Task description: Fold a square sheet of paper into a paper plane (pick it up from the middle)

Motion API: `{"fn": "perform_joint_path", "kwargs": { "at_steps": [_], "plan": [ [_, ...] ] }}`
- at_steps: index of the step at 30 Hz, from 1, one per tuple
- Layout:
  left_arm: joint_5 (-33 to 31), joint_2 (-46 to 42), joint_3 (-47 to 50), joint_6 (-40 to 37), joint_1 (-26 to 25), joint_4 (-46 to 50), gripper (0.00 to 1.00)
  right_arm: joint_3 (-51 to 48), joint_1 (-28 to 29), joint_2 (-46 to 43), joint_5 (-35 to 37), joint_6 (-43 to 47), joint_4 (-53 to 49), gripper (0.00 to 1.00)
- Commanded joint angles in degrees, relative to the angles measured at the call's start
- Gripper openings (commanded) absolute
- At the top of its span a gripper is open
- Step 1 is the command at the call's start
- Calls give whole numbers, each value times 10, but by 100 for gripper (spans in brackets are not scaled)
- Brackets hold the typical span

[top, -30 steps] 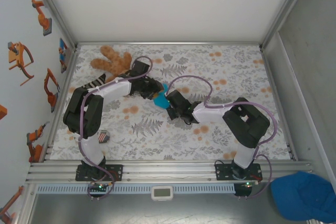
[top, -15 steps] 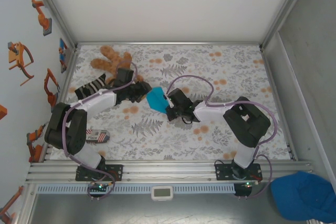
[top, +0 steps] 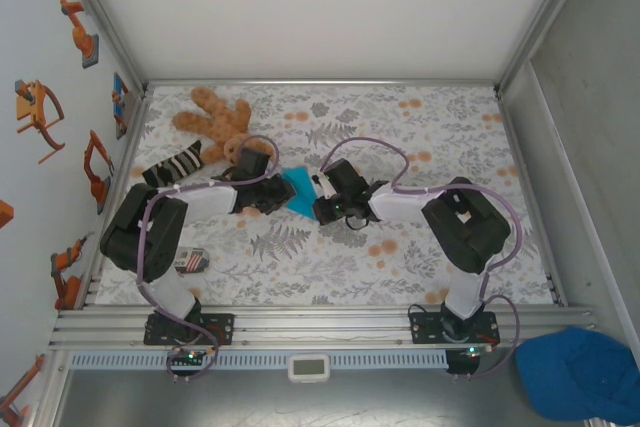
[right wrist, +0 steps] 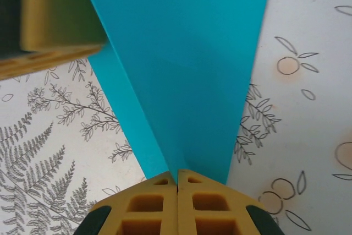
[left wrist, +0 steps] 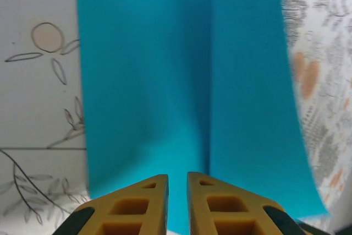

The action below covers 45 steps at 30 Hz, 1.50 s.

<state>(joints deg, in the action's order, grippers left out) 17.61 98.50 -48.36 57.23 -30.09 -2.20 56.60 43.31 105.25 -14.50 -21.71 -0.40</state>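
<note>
The cyan-blue sheet of paper (top: 298, 190) lies creased in layers at the middle of the table, between my two grippers. In the right wrist view it is a wedge (right wrist: 187, 64) narrowing to my right gripper (right wrist: 177, 175), which is shut on its tip. My right gripper (top: 321, 203) sits at the paper's right edge. My left gripper (top: 279, 197) is at the paper's left edge. In the left wrist view its jaws (left wrist: 177, 179) stand a narrow gap apart over the paper (left wrist: 165, 70), which shows a vertical crease. One left finger (right wrist: 49, 20) shows beside the paper.
A brown teddy bear (top: 212, 112) lies at the back left, with a striped sock (top: 172, 163) in front of it. A small striped item (top: 190, 261) lies near the left arm's base. A darker blue fabric cap (top: 580, 372) sits off the table at bottom right.
My left gripper drew back left from the paper, then came back to its left edge. The right gripper kept hold and shifted slightly towards the back.
</note>
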Motion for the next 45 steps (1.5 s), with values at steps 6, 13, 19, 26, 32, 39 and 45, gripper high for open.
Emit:
{"fn": "perform_joint_path", "kwargs": {
  "at_steps": [6, 13, 19, 26, 32, 39, 45],
  "plan": [
    [0, 41, -19, -20, -6, -7, 11, 25, -13, 14, -61, -27, -20, 0],
    [11, 58, -28, -32, -8, 1, 10, 28, -28, 29, -104, -48, -10, 0],
    [3, 51, -31, -42, -8, 16, 10, 23, -42, 36, -135, -67, 5, 0],
    [-3, 44, -39, -56, -9, 40, 12, 6, -58, 28, -170, -98, 47, 0],
    [8, 38, -40, -70, -8, 38, 17, 0, -69, 31, -188, -114, 63, 0],
    [18, 17, -49, -103, -8, 22, 23, -6, -71, 27, -180, -109, 60, 0],
    [-3, 36, -75, -112, -7, 69, 17, -21, -70, -6, -127, -74, 41, 9]
  ]
}}
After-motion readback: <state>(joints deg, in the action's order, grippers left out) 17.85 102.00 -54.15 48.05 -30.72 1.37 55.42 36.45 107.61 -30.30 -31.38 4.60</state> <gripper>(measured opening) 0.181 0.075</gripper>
